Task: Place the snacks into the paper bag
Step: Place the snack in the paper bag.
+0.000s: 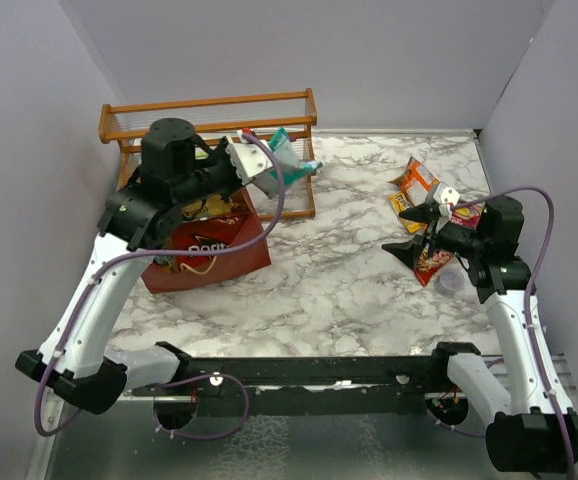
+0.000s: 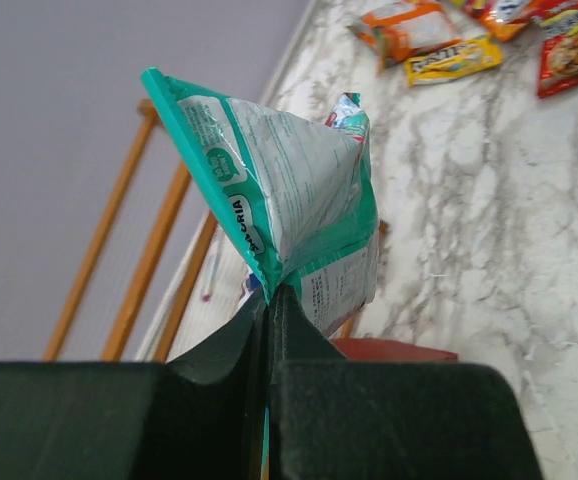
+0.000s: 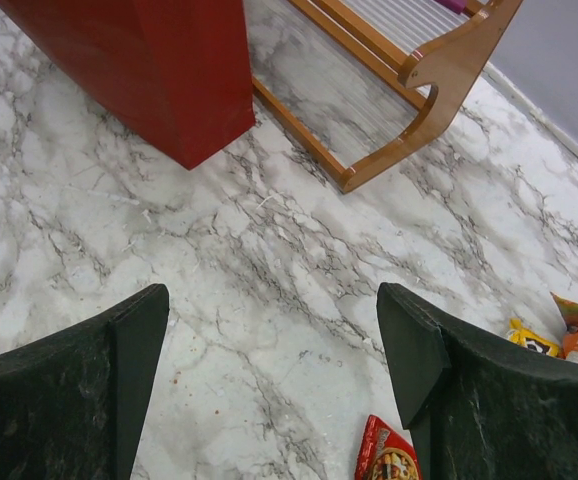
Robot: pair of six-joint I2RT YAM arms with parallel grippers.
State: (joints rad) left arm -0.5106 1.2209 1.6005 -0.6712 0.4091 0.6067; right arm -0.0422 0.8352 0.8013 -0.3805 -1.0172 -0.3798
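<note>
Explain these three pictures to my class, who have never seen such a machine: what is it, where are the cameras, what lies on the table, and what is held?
The machine is two robot arms bolted at the near edge of the table, each ending in a two-finger pincer. The wide picture looks down from above and behind the arms. The other two come from a camera on each wrist, so the dark shapes at the bottom are that arm's own fingers. On the marble top stand a red paper bag and a wooden rack. Loose snacks and a small purple cup lie at the right. The left pincer is shut on a teal packet, held up near the bag. The right pincer is open and empty, near the loose snacks.
</note>
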